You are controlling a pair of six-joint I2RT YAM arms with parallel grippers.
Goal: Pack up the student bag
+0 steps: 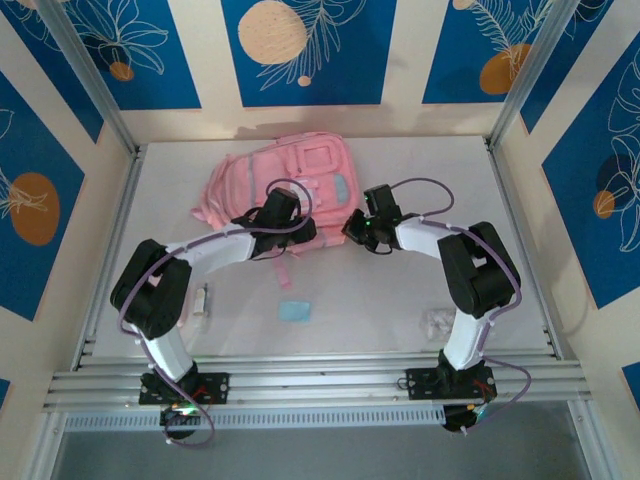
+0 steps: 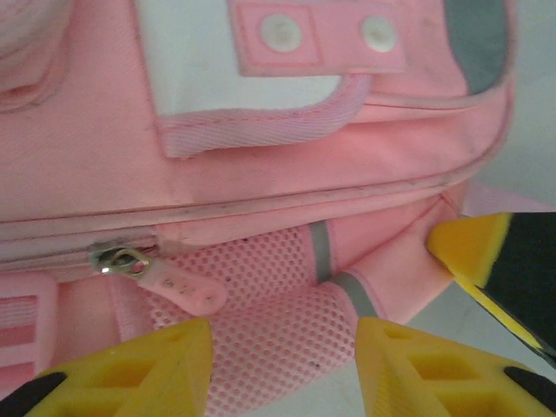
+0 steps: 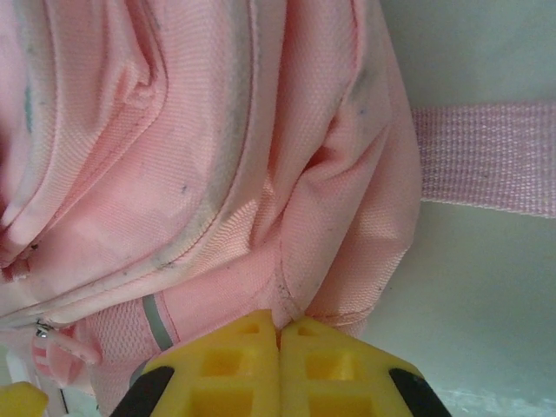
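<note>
The student bag (image 1: pixel 290 175), a soft pink backpack, lies flat at the back of the table. My left gripper (image 1: pixel 292 222) is at its near edge. In the left wrist view its yellow fingers (image 2: pixel 148 365) stand apart around a bulge of the bag's pink mesh side pocket (image 2: pixel 287 330), beside a pink zipper pull (image 2: pixel 174 285). My right gripper (image 1: pixel 352 228) is at the bag's right corner. Its fingers (image 3: pixel 280 334) are pressed together on a pinched fold of the bag's fabric (image 3: pixel 295 261). A thin pink strap (image 3: pixel 486 156) lies on the table beyond.
On the near part of the table lie a small light-blue item (image 1: pixel 294 310), a small white item (image 1: pixel 201 300) at the left and a clear plastic piece (image 1: pixel 437 322) at the right. Metal frame posts and walls border the table.
</note>
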